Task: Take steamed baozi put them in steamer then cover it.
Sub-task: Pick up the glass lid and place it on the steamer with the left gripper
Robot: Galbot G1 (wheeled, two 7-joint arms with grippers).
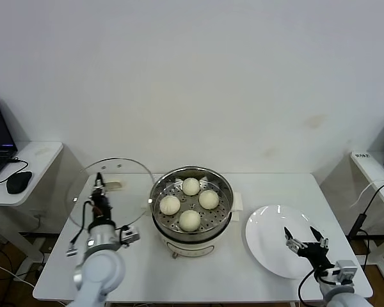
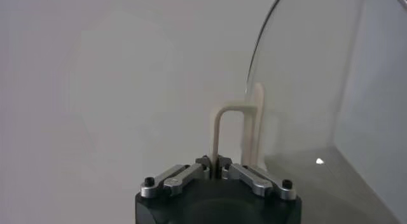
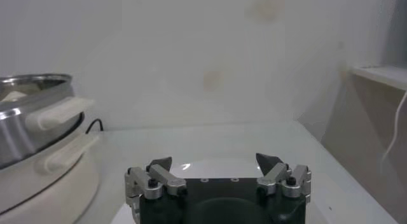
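The left pincer [image 1: 100, 187] sits at about nine o'clock from the steamer [image 1: 191, 208], pressed together on the thin cream handle [image 2: 219, 133] of the cover [image 1: 109, 192]. The glass disc hangs lifted and tilted beside the pot, its rim near the steel wall but not touching it. The risk here is the narrow hold: the pincer pinches only one slim leg of the handle, so the wide lid could swing or slip out as it travels toward three o'clock, and its low edge could clip the steamer's rim and knock the pot on the counter [image 1: 179, 275].

In the middle, all four steamed baozi [image 1: 190, 203] already rest on the perforated tray inside the steamer, grouped close together. If the cover comes down off-centre or still tilted, it may sit crooked on the rim instead of closing.

At about four o'clock from the pot, the right pincer [image 1: 306, 242] hovers spread wide over the near edge of the white plate [image 1: 269, 230], holding nothing and well apart from the lid's path
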